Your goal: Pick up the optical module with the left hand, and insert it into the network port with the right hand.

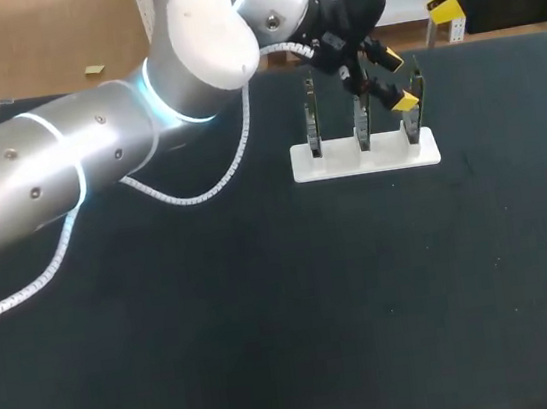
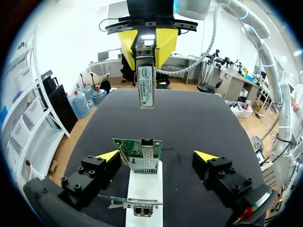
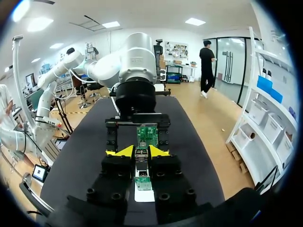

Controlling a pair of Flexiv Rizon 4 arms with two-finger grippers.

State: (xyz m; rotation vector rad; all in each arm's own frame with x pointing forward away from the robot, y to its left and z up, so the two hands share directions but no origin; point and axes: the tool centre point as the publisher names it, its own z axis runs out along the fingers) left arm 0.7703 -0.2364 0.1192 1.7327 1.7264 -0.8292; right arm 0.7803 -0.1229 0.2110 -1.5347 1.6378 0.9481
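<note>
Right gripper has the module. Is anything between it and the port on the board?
Nothing visible lies between the module and the port. The left gripper is open, its fingers on either side of the board, flanking the approach rather than crossing it.

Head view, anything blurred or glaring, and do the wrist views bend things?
Head view: the left arm looms soft, its white joint glaring. Left wrist view: the table bows at its edges; the module looks crisp. Right wrist view: the table curves likewise.

Broad black matte table point(image 1: 268, 316)
</note>
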